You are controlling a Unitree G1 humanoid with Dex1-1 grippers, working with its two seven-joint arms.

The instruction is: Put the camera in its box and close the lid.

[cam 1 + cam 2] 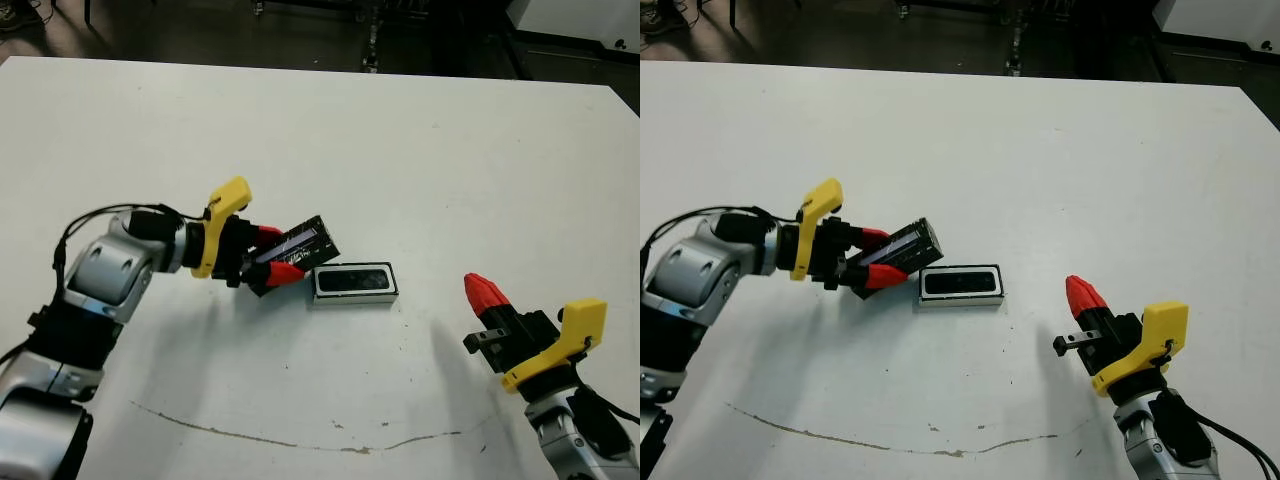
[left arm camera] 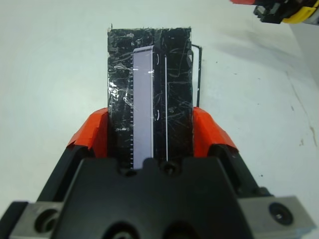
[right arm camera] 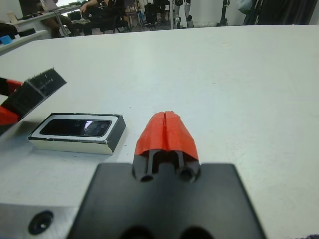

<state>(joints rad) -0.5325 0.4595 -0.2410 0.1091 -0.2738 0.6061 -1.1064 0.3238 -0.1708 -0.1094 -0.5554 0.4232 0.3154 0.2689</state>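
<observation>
Here the left tool (image 1: 272, 255) clamps the glossy, crinkled black lid (image 1: 305, 240), tilted just beside the white-walled box (image 1: 355, 283) holding the matte camera (image 1: 354, 280); the right tool (image 1: 484, 292) is pinched together, empty, above the desk (image 1: 400, 150).

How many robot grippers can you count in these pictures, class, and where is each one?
2. The left gripper is beside the box, clamped on the lid. The right gripper is shut and empty, apart from the box.

Black camera (image 1: 353, 281) lies in white box (image 1: 356, 297); glossy lid (image 1: 300, 245) tilted beside it
</observation>
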